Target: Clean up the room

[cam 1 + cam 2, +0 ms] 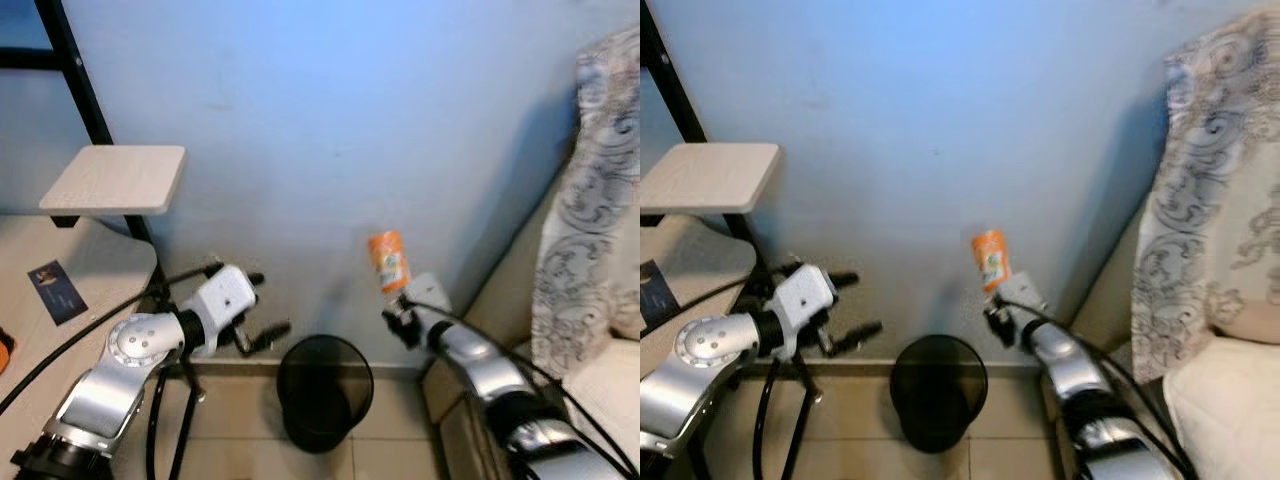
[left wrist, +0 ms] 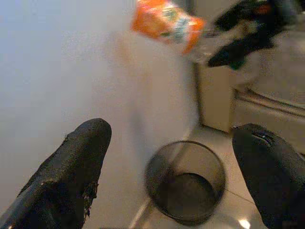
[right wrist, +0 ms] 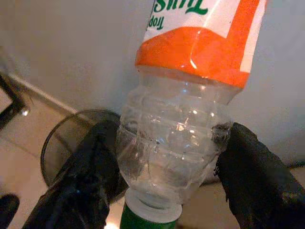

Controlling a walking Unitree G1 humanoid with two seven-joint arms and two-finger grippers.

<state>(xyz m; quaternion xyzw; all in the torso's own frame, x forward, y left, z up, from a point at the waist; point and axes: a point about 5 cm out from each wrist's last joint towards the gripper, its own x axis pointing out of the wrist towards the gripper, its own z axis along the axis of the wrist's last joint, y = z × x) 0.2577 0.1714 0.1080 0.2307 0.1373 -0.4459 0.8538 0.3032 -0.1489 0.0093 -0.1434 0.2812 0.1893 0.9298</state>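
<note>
bottle near upright, cap down, in right claw, above bin

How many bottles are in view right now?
1. The plastic bottle with an orange label is clamped in the right gripper, held up above and to the right of the black bin. Others may be out of frame.

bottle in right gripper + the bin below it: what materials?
Bottle: clear ribbed plastic by the look, glossy highlights, orange-and-white printed label, green cap. Right gripper is shut on it. Bin: black, see-through walls, probably wire mesh, though the left wrist view is too blurred to confirm.
</note>
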